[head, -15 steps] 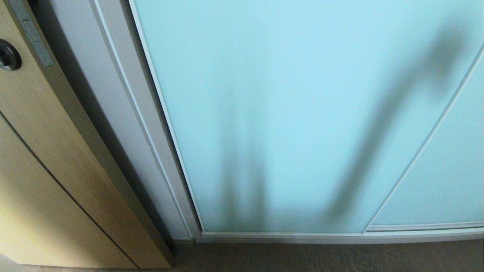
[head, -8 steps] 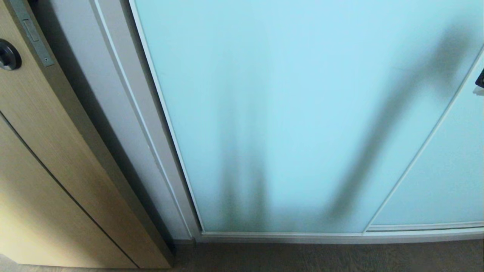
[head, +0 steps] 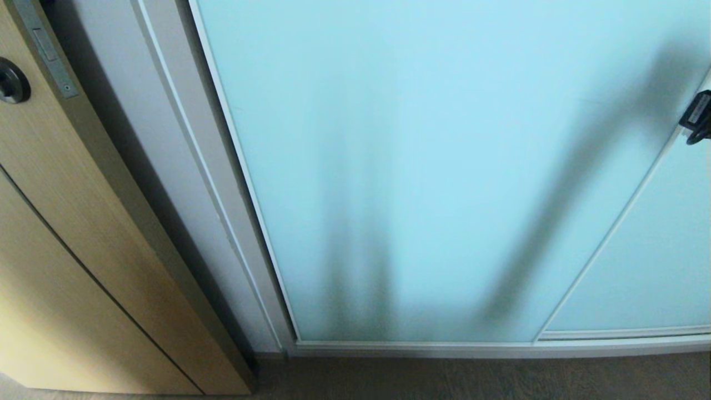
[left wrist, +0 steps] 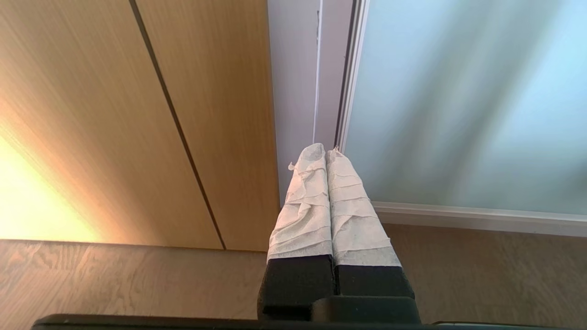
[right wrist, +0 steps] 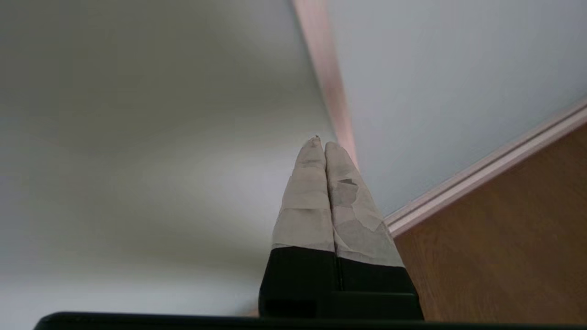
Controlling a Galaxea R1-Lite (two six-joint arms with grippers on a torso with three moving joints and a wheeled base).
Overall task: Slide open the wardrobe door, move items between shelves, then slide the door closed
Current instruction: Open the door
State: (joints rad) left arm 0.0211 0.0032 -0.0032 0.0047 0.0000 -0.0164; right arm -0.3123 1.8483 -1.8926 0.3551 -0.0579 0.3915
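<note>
The sliding wardrobe door of pale aqua frosted glass is closed and fills the head view. The items and the shelves are hidden behind it. My right gripper is shut and empty; its taped fingertips point at the glass, close to the slim frame strip where two panels meet. A black part of the right arm shows at the head view's right edge, casting a long shadow on the glass. My left gripper is parked, shut and empty, pointing at the door's left frame.
A tan wood-grain door with a dark round handle stands to the left, past a grey-white wall post. A second aqua panel overlaps at the right. The bottom rail meets the wooden floor.
A black part of the right arm has come into the head view at its right edge and moved further in. The door and the left gripper have not moved.
</note>
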